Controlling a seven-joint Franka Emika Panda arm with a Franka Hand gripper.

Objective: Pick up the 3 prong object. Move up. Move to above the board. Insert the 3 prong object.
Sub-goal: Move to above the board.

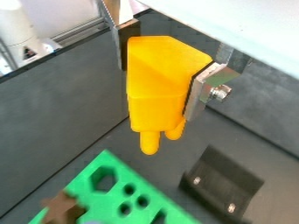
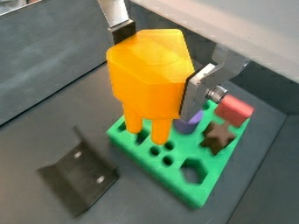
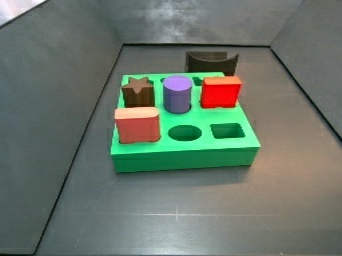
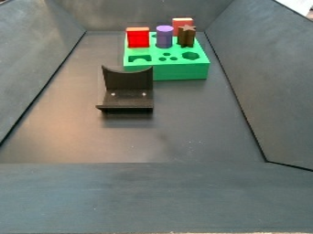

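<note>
My gripper [image 1: 160, 74] is shut on the 3 prong object [image 1: 158, 87], an orange-yellow block with prongs pointing down. A silver finger [image 1: 201, 91] presses on each side of it. It also shows in a wrist view [image 2: 146, 79], held in the gripper [image 2: 158, 61] in the air over the near corner of the green board [image 2: 193, 188]. The board lies below it in a wrist view [image 1: 117, 162]. In both side views the board [image 3: 181, 157] [image 4: 184, 71] shows, but the gripper and the 3 prong object are out of view.
On the board stand a purple cylinder [image 3: 177, 95], a red block [image 3: 221, 92], a brown star [image 3: 138, 93] and a salmon block [image 3: 136, 125]. The dark fixture [image 4: 124, 90] stands on the floor near the board [image 2: 79, 179]. Grey walls surround the floor.
</note>
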